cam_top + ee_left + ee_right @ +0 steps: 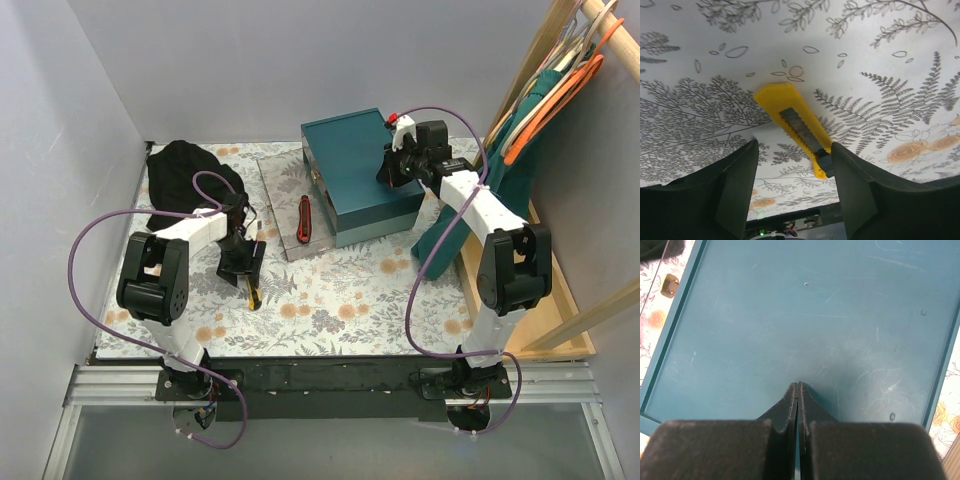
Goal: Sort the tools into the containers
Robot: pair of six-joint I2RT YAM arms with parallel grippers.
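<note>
**Yellow utility knife (254, 292): pick-up by left gripper (243, 268).**
Top: knife on the table's left half, toward the near edge; right gripper (392, 165) over teal box (355, 170). Left wrist: jaws apart astride the knife's tail; centre on its body before closing. Right wrist: jaws pressed together, empty.

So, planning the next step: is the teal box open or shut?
Shut: its dark lid lies flat over the paler base, covering the inside.
</note>
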